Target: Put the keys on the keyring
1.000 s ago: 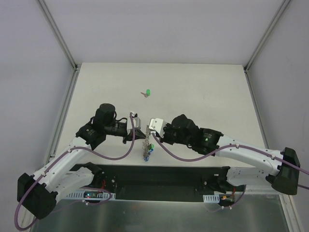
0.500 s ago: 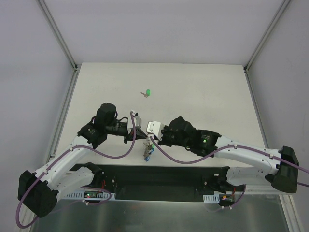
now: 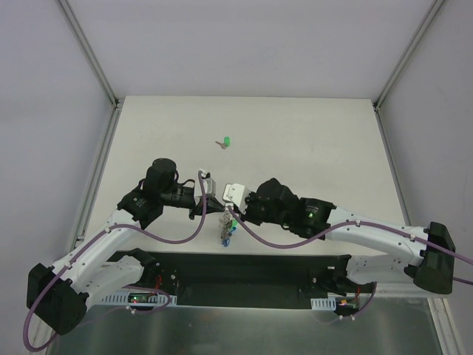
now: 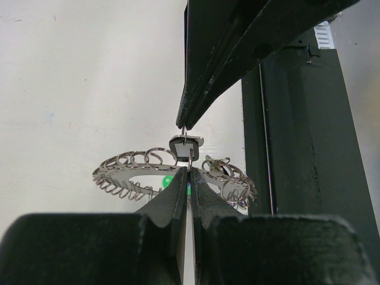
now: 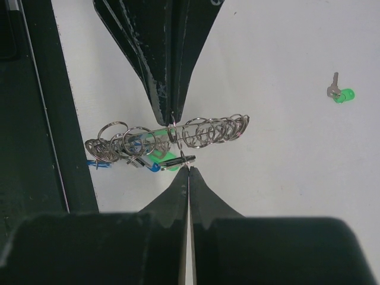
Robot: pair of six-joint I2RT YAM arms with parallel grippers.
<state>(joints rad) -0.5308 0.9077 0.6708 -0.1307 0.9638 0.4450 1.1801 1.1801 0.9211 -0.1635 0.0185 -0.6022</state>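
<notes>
Grey metal keyring (image 5: 196, 127): held off the table (image 3: 310, 148) between the two grippers, centre, close to the near edge.
Ring axis: edge-on from above, long axis running near-to-far. The left wrist view shows its face as a wide ellipse.
On the ring: wire loops (image 4: 145, 157) all round the rim. Hung green key (image 5: 159, 156) and blue key (image 5: 98, 164) dangle at the near end, on the right arm's side.
Black key (image 4: 186, 146): head sits just over the ring's rim, right between the two sets of fingertips.
Left gripper (image 4: 189, 181): fingers pressed together, pinching the keyring's rim.
Right gripper (image 5: 189, 175): fingers pressed together, tips nipping a thin wire loop at the black key's head.
Loose green key (image 3: 225, 142): flat on the table, well apart toward the far side. From above its head points right and its shaft left.
</notes>
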